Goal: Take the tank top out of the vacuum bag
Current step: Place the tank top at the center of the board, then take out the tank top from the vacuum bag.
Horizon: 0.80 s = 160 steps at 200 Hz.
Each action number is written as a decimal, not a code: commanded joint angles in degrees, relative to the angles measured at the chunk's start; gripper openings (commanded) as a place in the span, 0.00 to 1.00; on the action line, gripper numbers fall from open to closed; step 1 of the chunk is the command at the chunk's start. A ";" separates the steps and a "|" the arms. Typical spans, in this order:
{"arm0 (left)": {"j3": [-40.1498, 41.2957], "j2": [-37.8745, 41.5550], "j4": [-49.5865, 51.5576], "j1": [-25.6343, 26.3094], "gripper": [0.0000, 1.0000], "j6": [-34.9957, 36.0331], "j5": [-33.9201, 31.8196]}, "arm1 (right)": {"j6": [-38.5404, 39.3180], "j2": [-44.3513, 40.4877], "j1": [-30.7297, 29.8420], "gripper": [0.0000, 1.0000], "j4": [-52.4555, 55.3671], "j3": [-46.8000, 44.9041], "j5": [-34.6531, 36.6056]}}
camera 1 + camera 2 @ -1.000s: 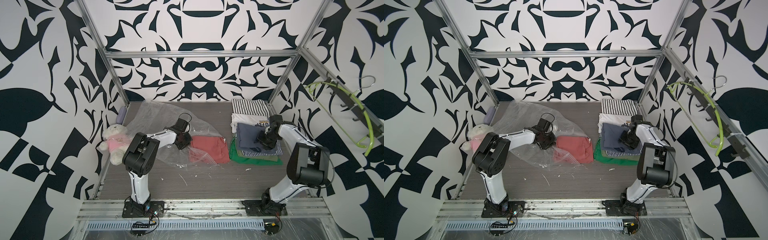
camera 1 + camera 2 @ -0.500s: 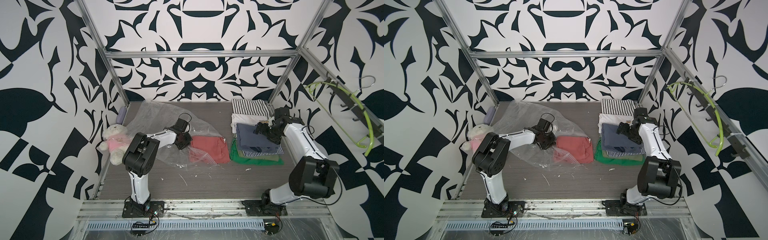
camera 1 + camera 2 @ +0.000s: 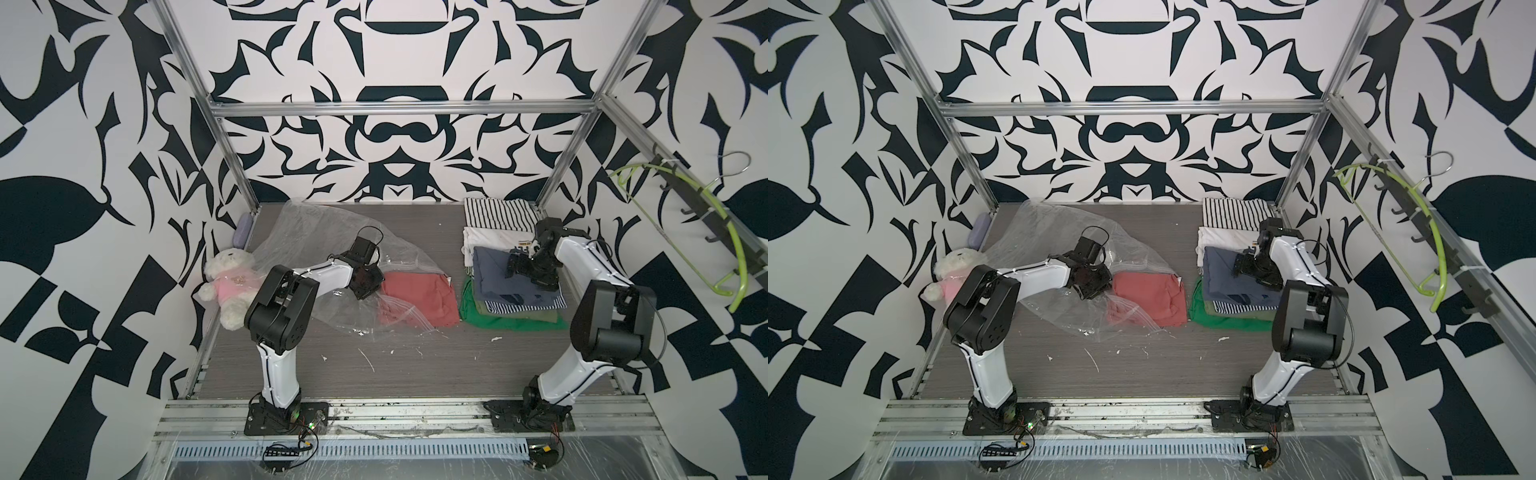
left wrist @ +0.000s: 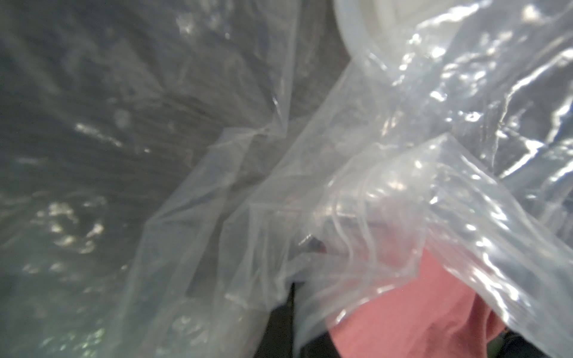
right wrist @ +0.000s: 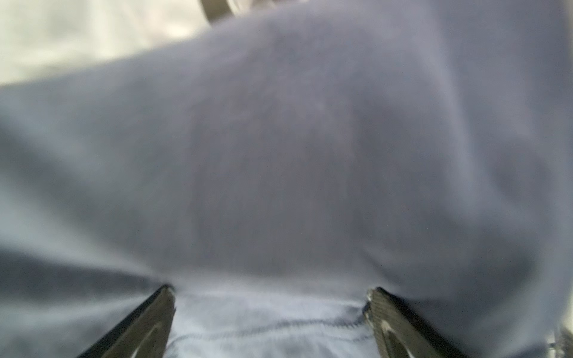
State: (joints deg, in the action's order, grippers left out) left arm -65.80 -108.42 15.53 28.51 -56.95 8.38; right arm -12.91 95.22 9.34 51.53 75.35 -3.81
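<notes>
The clear crinkly vacuum bag [image 3: 316,232] [image 3: 1050,232] lies at the back left of the table. My left gripper [image 3: 365,286] [image 3: 1090,286] is shut on a fold of its plastic [image 4: 403,155] near the mouth. The white valve cap [image 4: 356,18] is close by. A folded salmon-red garment [image 3: 428,295] [image 3: 1154,295] [image 4: 418,316] lies at the mouth, its left part under the plastic. I cannot tell whether it is the tank top. My right gripper [image 3: 512,272] [image 3: 1241,268] [image 5: 271,291] stands open, low over a navy garment [image 3: 494,274] [image 5: 310,139] topping a clothes stack.
The stack holds a green garment [image 3: 498,322], a white one [image 3: 486,239] and a striped one [image 3: 498,214] at the back right. A plush bear [image 3: 228,282] and a purple case [image 3: 242,232] sit by the left frame. A green hanger [image 3: 706,232] hangs on the right wall.
My right gripper opened wide, rose off the navy garment toward the back, then came down over it again. The left gripper, the bag and the red garment have not moved.
</notes>
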 commanded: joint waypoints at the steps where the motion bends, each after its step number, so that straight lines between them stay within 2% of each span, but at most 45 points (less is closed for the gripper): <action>1: 0.66 2.71 2.22 -0.21 0.00 0.84 -0.36 | 0.28 -7.38 -3.51 0.96 -1.43 0.48 -3.52; 38: 0.66 4.59 2.85 -0.23 0.00 0.95 -0.36 | -3.65 -10.84 -14.42 0.89 -3.89 1.06 -9.01; 80: 1.58 6.99 4.16 -0.60 0.00 1.56 -1.44 | -9.87 -4.92 -26.57 0.86 -6.43 0.43 -13.46; 112: 1.92 7.45 4.34 -0.83 0.00 1.92 -1.58 | -14.90 1.57 -29.88 0.86 -6.34 -0.70 -12.37; 160: 1.10 4.03 3.75 -0.83 0.00 2.22 1.18 | -14.19 7.42 -33.75 0.80 -6.75 0.80 -13.05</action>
State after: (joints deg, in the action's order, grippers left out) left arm -64.90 -102.24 17.65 28.01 -55.66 8.01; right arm -26.72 103.04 -22.17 44.77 74.37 -16.14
